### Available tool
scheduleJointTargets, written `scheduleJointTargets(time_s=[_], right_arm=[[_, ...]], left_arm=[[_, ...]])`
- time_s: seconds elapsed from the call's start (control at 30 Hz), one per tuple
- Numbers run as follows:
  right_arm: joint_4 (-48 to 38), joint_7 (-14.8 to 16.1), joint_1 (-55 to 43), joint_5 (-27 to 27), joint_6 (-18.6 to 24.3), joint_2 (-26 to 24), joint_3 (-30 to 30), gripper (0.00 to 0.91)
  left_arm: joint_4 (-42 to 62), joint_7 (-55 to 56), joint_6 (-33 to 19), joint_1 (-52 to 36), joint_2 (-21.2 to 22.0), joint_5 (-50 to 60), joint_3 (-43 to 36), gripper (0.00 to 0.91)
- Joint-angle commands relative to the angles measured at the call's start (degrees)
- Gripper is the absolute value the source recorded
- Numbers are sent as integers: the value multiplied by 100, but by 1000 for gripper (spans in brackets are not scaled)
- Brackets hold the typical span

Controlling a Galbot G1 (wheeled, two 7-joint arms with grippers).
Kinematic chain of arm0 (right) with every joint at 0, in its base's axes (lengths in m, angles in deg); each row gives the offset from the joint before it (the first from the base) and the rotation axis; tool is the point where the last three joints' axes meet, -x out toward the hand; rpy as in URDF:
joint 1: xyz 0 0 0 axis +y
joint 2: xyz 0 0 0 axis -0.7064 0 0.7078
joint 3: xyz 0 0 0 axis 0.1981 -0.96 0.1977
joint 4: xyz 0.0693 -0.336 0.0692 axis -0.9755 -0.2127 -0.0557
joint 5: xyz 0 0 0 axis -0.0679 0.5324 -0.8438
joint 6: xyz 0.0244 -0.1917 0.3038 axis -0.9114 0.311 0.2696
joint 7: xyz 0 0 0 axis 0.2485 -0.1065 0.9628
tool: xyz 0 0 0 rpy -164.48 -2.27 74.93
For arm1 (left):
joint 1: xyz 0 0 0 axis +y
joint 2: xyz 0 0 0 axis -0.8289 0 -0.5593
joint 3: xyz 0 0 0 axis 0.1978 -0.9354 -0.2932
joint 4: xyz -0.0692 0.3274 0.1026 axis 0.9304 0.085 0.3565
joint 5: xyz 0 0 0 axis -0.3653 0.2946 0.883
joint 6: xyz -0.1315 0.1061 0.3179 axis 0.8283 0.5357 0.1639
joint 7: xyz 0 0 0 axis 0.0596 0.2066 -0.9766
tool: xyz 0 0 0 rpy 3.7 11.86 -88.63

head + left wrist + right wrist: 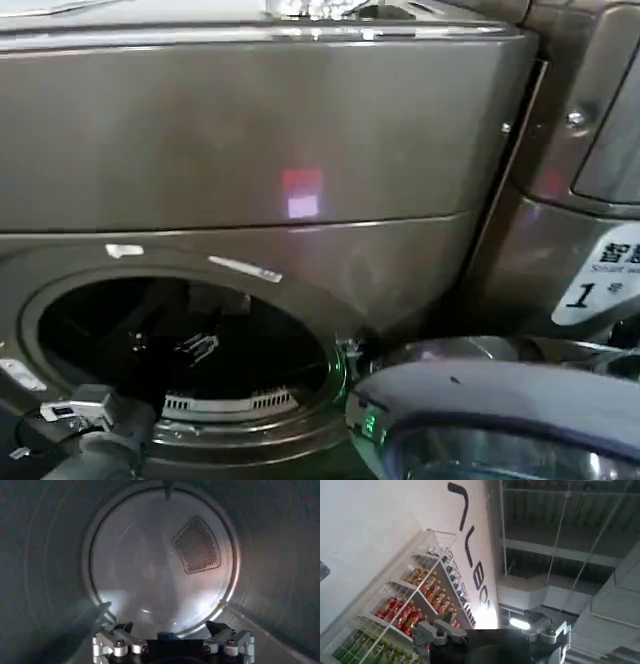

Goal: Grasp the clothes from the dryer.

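The left gripper (172,642) sat spread open inside the dryer (250,140); no clothes were visible in the drum. Being soft and light, they would need a pinch on a bunched fold.

Right gripper (492,630) points upward, away from any work surface, toward wall and ceiling. Its metal finger bases with bolt heads show at either side of a dark body; fingertips are set wide apart, so the gripper is open. Behind it, a white wall (375,535) carries large dark lettering (470,545) running along it, partly cut off. Against the wall stands a white wire shelf rack (415,595), tiered, stocked with rows of packaged goods: red and orange packs (400,612) on the middle tiers, green ones (355,652) on the next tier, dark small items (451,575) on another. Beyond, an exposed ceiling (560,525) with grey beams and thin hanging rods, and a bright lamp (520,623) just past the gripper.
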Motion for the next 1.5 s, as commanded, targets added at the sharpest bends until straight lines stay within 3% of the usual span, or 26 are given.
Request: scheduleJointTargets(time_s=[0.03, 0.83, 1.5], right_arm=[[19, -8, 9, -10, 2, -5, 11, 907], [-84, 11, 311, -86, -19, 5, 404, 907], [-102, 31, 295, -150, -32, 13, 455, 907]], left_arm=[[418, -3, 5, -398, -23, -38, -61, 907], [4213, 86, -390, -4026, -70, 255, -1278, 907], [6618, 101, -401, -5774, 62, 246, -1955, 907]])
